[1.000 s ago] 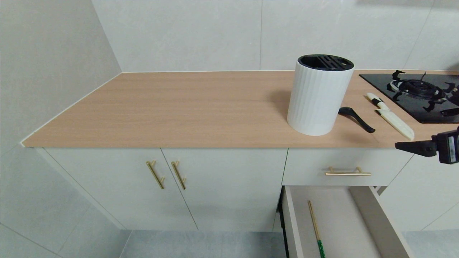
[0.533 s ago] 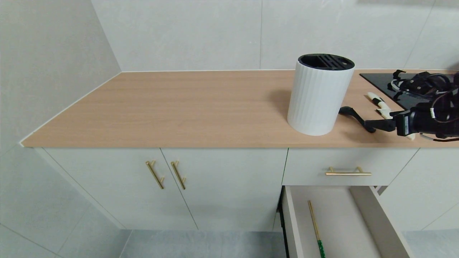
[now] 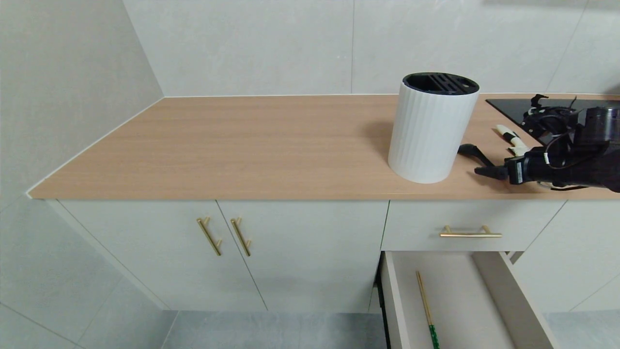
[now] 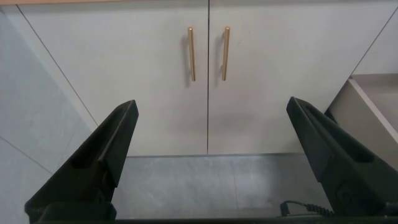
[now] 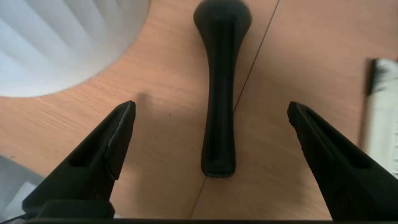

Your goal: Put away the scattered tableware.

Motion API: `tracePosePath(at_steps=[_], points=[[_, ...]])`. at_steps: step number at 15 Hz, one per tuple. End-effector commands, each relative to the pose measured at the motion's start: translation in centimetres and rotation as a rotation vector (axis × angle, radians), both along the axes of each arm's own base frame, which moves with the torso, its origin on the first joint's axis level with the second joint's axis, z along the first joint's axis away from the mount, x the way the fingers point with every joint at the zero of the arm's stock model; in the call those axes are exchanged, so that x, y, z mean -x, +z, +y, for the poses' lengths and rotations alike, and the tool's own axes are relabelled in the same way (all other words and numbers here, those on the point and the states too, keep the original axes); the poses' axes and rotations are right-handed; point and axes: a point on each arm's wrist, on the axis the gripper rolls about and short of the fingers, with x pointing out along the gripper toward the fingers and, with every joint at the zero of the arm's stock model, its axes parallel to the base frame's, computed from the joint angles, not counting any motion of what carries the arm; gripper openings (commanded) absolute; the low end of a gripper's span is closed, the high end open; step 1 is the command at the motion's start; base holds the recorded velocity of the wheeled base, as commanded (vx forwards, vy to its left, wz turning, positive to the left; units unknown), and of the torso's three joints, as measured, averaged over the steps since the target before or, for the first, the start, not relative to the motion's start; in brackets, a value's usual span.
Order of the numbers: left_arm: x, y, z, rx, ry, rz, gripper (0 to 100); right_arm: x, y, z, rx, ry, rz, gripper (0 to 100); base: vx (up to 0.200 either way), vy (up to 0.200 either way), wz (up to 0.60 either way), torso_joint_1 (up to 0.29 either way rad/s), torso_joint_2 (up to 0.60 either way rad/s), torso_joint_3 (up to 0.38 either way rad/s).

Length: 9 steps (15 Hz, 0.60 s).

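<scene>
A black-handled utensil point(image 3: 473, 153) lies on the wooden counter just right of a white ribbed utensil holder point(image 3: 429, 130) with a black slotted top. Beyond it lies a cream knife point(image 3: 511, 139) with a black band. My right gripper point(image 3: 484, 171) hovers low over the near end of the black handle. In the right wrist view it is open, with the black handle point(image 5: 220, 93) lying between the two fingers point(image 5: 93, 162) and the holder point(image 5: 68, 37) beside it. My left gripper point(image 4: 214, 162) is open, down in front of the cabinet doors point(image 4: 208, 74).
A black gas hob point(image 3: 552, 116) sits at the counter's right end behind my right arm. Below the counter a drawer point(image 3: 455, 300) stands pulled out, with a pair of chopsticks point(image 3: 425, 308) inside. A shut drawer with a gold handle point(image 3: 470, 234) is above it.
My right arm has come down and moved left over the counter, bringing the gripper to the black handle and covering most of the cream knife.
</scene>
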Motion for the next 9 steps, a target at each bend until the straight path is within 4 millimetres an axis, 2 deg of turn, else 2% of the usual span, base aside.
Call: tracePosePath(at_steps=[1,9], points=[[0.0,0.0,0.0,0.0,0.0,0.0,100,-0.3,-0.41,-0.09,-0.006,0.006,0.008,100,0.0,0.0,0.0,0.0,0.0,0.0],[0.0,-0.01,0.0,0.0,0.0,0.001,100,-1.01,-1.17,-0.27,-0.008,0.004,0.02,100,0.0,0.0,0.0,0.0,0.0,0.0]])
